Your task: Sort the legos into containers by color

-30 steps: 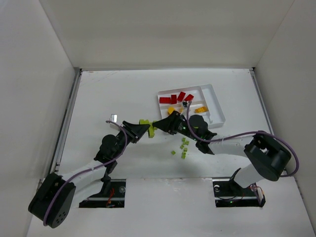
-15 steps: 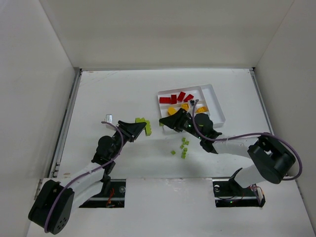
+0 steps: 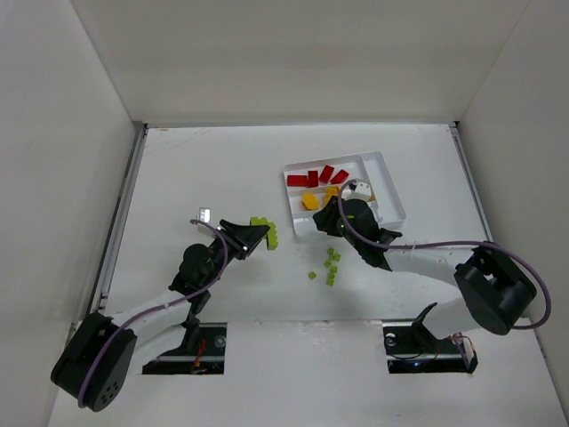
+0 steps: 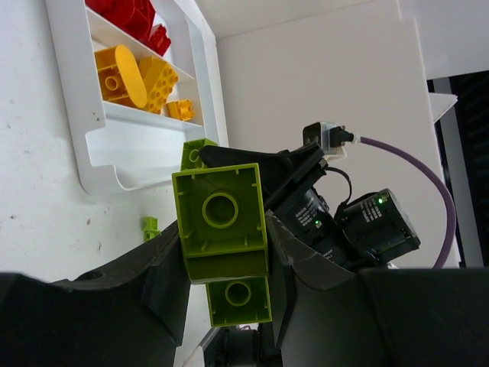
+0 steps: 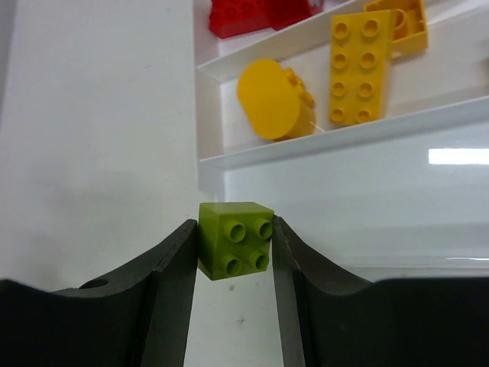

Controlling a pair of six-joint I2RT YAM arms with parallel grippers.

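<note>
Green lego (image 5: 235,239) clamped in right gripper (image 5: 234,232)

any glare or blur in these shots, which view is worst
Right wrist is worst: a white glare streak on the tray's empty near slot, though the lime green brick in the right gripper is sharp. Left wrist: the left gripper's lime stack is crisp, its fingers nearly black. Top external: even light, soft shadows.

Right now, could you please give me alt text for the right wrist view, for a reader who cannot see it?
The right gripper holds a lime green brick, studs toward the camera, by the near corner of the white tray. Beyond it, one slot holds yellow bricks and the next holds red bricks.
</note>
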